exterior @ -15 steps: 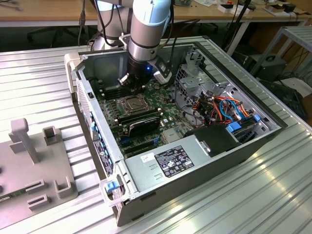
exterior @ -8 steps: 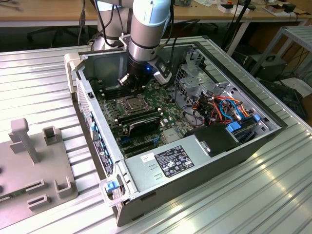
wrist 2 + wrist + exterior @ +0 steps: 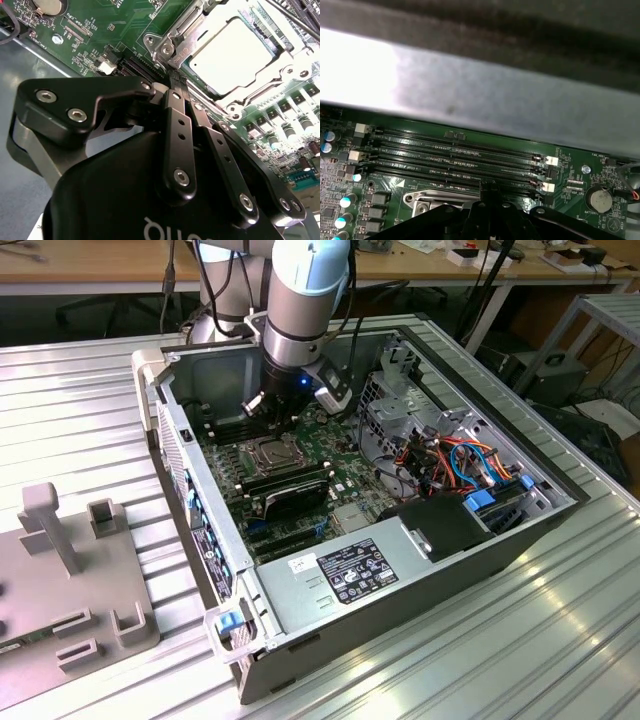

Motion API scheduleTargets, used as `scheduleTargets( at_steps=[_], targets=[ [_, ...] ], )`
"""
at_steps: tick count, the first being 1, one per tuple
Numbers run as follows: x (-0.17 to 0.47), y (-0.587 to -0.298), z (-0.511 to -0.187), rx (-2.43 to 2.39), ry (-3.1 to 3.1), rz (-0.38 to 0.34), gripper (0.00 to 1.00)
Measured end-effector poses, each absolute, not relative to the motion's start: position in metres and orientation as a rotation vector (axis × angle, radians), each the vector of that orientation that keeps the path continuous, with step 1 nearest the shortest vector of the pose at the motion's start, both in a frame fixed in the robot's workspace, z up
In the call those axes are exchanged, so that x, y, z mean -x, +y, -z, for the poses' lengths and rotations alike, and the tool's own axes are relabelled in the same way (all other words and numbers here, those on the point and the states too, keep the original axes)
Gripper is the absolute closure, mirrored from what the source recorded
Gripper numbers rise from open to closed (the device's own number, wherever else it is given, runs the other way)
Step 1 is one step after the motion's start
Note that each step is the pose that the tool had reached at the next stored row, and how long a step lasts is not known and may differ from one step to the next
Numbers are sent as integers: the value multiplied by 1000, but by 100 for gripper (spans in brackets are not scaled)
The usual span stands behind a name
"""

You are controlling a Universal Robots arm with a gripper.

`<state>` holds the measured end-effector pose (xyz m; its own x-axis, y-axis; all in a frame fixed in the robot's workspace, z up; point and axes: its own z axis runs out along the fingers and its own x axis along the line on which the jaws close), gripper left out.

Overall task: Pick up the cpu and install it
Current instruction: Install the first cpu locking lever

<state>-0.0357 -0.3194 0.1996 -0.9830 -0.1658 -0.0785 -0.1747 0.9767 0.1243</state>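
Closed, empty hand (image 3: 172,80) hovers just beside the cpu (image 3: 232,52) seated in its socket frame (image 3: 200,15).

A printed label (image 3: 358,571) and small white sticker (image 3: 302,564) mark the power supply (image 3: 400,585); white lettering (image 3: 165,229) crosses the gripper (image 3: 172,80). None is legible.

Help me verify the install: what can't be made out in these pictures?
Second wrist view: the cpu has its edges under the socket frame, so seating cannot be judged.
First wrist view: the gripper covers most of the socket.
Exterior view: the cpu is too small for detail; the arm hides the board behind it.
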Motion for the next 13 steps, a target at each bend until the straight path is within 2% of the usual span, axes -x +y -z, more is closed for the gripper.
scheduleTargets(
  at_steps=[13],
  targets=[
    [36, -317, -199, 264, 3056, -201, 89]
  ],
)
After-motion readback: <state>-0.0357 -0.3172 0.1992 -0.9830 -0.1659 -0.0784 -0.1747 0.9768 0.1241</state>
